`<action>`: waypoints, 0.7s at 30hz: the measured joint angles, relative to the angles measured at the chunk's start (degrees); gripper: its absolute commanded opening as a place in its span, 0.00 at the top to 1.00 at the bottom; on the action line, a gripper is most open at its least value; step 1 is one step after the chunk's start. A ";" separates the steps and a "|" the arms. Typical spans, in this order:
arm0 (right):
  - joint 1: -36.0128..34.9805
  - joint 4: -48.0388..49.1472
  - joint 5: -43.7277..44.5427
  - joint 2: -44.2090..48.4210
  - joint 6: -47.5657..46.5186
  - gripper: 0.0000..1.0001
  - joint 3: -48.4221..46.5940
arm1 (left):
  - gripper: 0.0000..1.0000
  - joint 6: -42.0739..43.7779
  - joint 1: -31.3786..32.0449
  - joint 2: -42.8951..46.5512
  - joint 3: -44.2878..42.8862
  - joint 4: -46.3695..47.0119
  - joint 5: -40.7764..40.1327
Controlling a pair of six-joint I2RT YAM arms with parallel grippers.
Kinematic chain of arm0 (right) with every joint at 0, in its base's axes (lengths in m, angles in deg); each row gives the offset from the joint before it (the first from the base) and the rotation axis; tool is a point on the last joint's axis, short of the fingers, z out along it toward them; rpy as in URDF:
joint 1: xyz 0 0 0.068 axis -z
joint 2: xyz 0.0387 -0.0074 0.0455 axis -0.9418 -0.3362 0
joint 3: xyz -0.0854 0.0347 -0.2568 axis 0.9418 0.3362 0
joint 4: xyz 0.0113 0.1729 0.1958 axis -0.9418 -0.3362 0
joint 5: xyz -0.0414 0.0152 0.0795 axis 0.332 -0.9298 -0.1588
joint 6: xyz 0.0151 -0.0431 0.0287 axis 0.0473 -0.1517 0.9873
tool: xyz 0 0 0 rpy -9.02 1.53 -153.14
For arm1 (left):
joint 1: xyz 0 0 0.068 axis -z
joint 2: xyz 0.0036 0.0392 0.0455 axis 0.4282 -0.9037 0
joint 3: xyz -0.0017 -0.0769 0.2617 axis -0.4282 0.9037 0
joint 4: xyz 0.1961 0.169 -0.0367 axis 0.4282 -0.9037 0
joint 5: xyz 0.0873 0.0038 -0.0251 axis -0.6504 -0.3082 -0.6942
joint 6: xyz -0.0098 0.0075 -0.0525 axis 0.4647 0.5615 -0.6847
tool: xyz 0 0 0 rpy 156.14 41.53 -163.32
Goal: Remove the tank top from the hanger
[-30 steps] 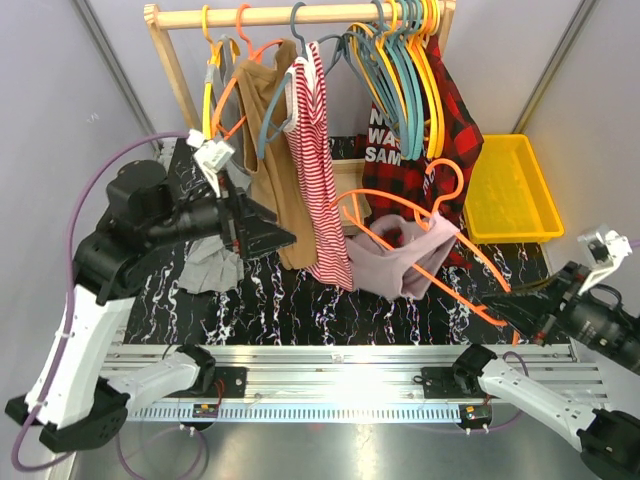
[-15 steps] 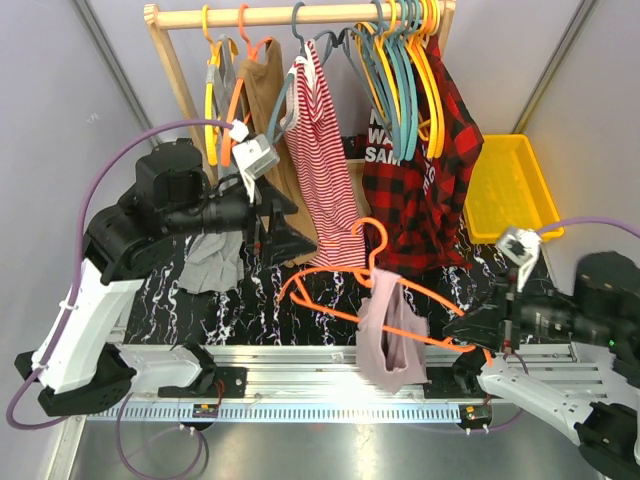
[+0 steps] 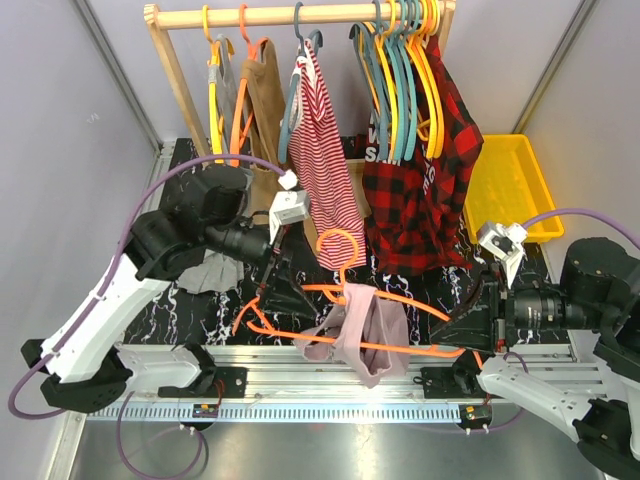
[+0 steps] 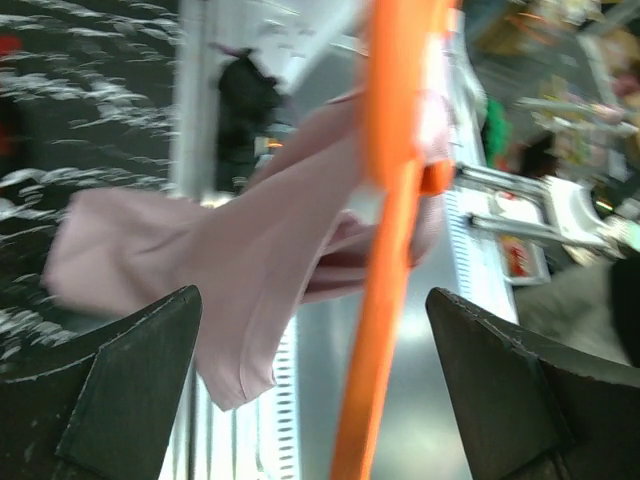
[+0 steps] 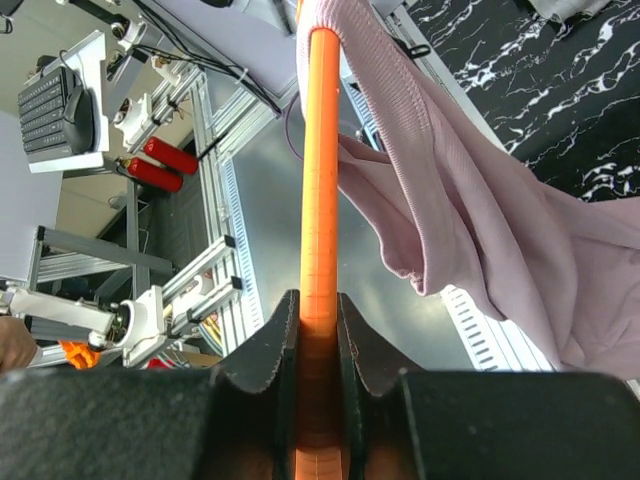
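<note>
The pink tank top (image 3: 352, 325) is draped over an orange hanger (image 3: 400, 298) held high over the table's near edge. My right gripper (image 3: 452, 333) is shut on the hanger's right arm; in the right wrist view the gripper (image 5: 320, 300) clamps the orange bar (image 5: 320, 150) and the tank top (image 5: 480, 220) hangs to its right. My left gripper (image 3: 288, 298) is open at the hanger's left end. In the left wrist view the gripper (image 4: 312, 300) stands wide open, with the orange bar (image 4: 385, 280) and the tank top (image 4: 230, 260) between its fingers, touching neither.
A wooden rack (image 3: 270, 15) at the back carries a striped top (image 3: 322, 160), a brown garment (image 3: 265, 100), a red plaid shirt (image 3: 425, 180) and several empty hangers. A yellow bin (image 3: 510, 185) stands at the right. A grey cloth (image 3: 205, 270) lies on the black table.
The right gripper has swung the hanger flatter and leftward, so the tank top now spreads over it. The left gripper has come down and forward to the hanger's left end.
</note>
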 measured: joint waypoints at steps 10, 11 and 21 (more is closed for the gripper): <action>-0.17 4.20 1.05 -2.64 -0.57 0.93 0.68 | 1.00 -1.01 1.33 0.42 0.98 1.29 9.25; -0.17 4.37 2.03 -2.29 -0.55 0.92 1.05 | 1.00 -0.79 1.31 0.39 1.36 1.16 8.79; 0.00 1.38 33.38 0.31 4.24 0.00 2.16 | 1.00 -0.96 1.95 -0.35 1.49 -7.91 -7.39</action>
